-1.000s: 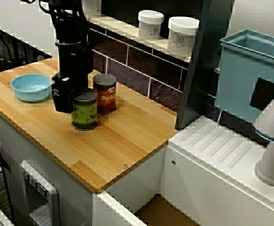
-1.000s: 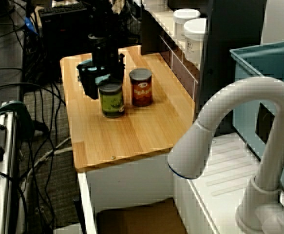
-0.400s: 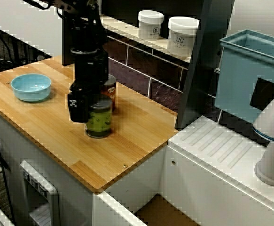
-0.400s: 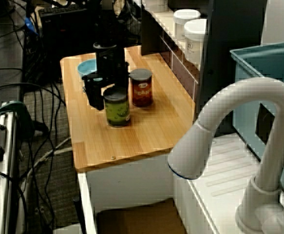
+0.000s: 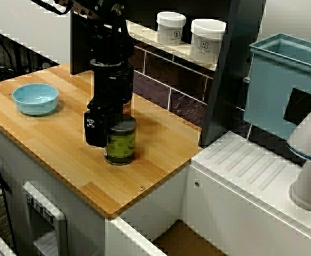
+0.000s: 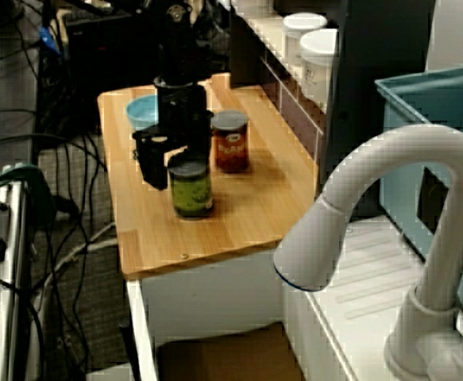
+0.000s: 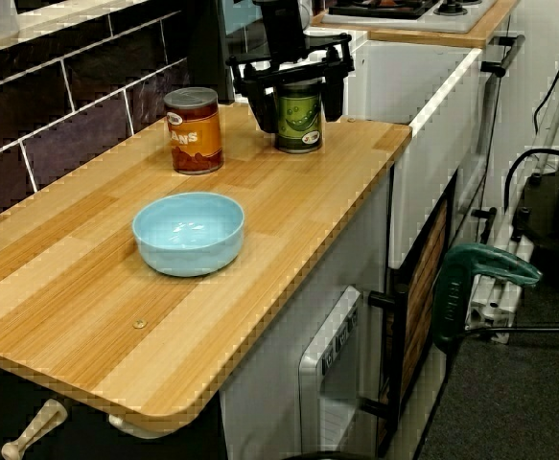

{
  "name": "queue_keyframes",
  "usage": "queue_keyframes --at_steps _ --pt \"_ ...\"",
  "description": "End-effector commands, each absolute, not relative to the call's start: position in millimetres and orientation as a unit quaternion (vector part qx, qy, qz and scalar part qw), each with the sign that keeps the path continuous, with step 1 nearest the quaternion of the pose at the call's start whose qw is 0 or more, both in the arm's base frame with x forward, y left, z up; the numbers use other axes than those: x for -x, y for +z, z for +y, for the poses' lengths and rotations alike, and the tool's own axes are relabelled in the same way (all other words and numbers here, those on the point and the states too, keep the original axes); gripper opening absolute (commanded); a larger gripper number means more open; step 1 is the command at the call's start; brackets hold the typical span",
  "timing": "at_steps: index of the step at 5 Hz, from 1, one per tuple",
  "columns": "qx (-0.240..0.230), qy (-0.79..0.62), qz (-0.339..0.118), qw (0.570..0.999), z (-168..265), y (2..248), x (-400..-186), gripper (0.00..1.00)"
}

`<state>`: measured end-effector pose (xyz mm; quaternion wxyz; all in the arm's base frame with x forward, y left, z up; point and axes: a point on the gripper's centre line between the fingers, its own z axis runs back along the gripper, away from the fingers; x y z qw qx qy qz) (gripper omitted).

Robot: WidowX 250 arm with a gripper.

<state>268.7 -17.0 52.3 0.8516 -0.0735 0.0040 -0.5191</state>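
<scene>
Pinching the green can [image 5: 120, 142] from both sides, the tool [image 7: 298, 88] has its dark fingers [image 7: 260, 103] drawn in against the label, one on each flank, as the view along the tabletop shows best. A second ago, in the high view over the tabletop, this can stood close at 7 o'clock of the red can [image 6: 230, 143]. It has since travelled with the tool toward 4 o'clock in that view and now stands nearer the front edge of the tabletop [image 5: 160, 146]. The red can has stayed put and is mostly hidden behind the arm there. In the view past the faucet it lies at about 1 o'clock of the green can, near but no longer touching. Whether the green can rests on the wood or skims just above it I cannot tell. Because the can kept pace with the tool across the frames, I judge that the grip holds and the can has come clear of its neighbour. The blue bowl [image 5: 35, 98] sits untouched, well apart at 10 o'clock, and two white jars [image 5: 207, 41] stand on the shelf at 1 o'clock.
</scene>
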Motion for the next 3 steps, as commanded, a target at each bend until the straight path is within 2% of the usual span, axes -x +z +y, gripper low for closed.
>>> queue_keyframes --at_steps 1,3 --pt "0.056 -0.533 -0.017 0.844 -34.7 76.4 -263.9 1.00" --pt "0.050 -0.519 -0.023 0.853 -26.2 81.6 -264.5 1.00"
